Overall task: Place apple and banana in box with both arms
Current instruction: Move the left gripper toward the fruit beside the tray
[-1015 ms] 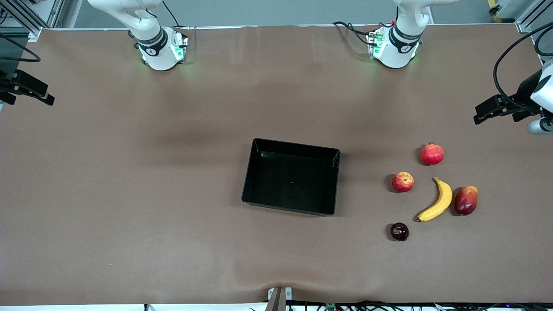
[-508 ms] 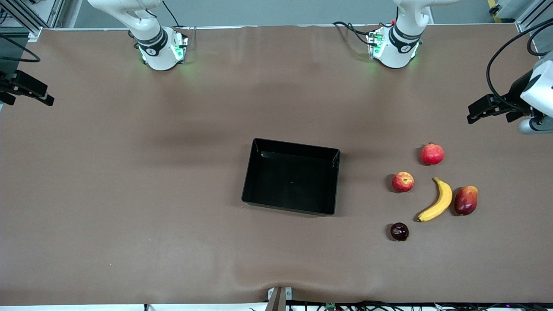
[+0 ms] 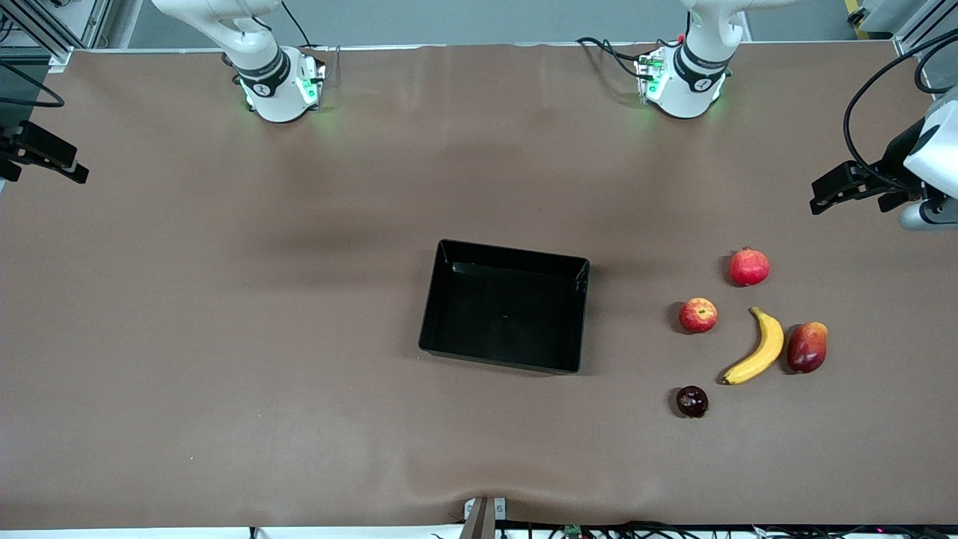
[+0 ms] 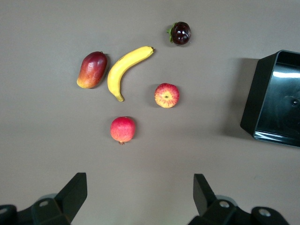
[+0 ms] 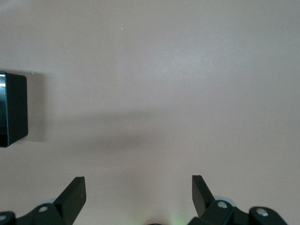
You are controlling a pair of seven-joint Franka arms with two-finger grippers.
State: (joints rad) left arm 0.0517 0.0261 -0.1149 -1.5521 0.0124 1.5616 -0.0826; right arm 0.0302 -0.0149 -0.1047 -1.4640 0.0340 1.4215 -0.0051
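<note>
The black box (image 3: 510, 255) sits empty mid-table. The apple (image 3: 697, 315) lies beside it toward the left arm's end. The banana (image 3: 757, 349) lies just past the apple, slightly nearer the front camera. My left gripper (image 3: 831, 193) hangs open and empty above the table edge at that end. In the left wrist view its open gripper (image 4: 139, 187) looks down on the apple (image 4: 166, 95), the banana (image 4: 123, 70) and a box wall (image 4: 255, 101). My right gripper (image 3: 56, 161) is open and empty over the right arm's end, its wrist view (image 5: 138, 187) showing a box corner (image 5: 16, 108).
A red pomegranate (image 3: 749, 267) lies farther from the front camera than the apple. A red-yellow mango-like fruit (image 3: 807, 346) touches the banana's outer side. A dark maroon fruit (image 3: 691, 401) lies nearest the front camera. Brown mat covers the table.
My left gripper has shifted a little inward over the table and slightly up the front view. My right gripper has edged slightly outward. The fruits and box have not moved.
</note>
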